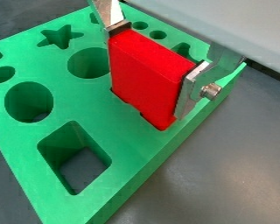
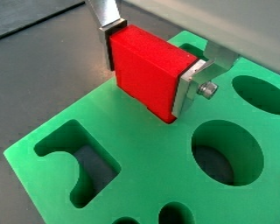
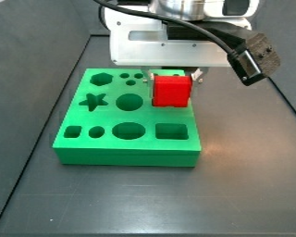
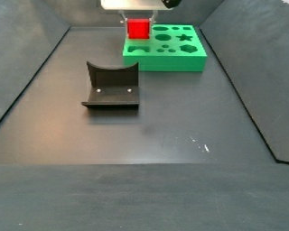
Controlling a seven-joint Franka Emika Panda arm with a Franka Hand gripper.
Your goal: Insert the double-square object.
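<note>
My gripper [image 1: 154,61] is shut on the bright red double-square object [image 1: 145,79], one silver finger on each narrow side. The block stands upright with its lower end down on the green board [image 1: 60,188], near the board's edge; its prongs are hidden. In the wrist view from the opposite side the gripper [image 2: 152,63] holds the red block [image 2: 149,72] against the green board [image 2: 119,131]. In a side view the gripper [image 3: 173,76] and red block [image 3: 172,91] sit at the board's [image 3: 126,153] far right part. It also shows from afar in a side view [image 4: 138,29].
The board carries several cut-outs: a star [image 1: 59,37], round holes [image 1: 88,61], a square hole [image 1: 74,157] and a notched hole [image 2: 78,157]. The dark fixture [image 4: 111,87] stands on the floor away from the board [image 4: 172,54]. Dark walls enclose the floor.
</note>
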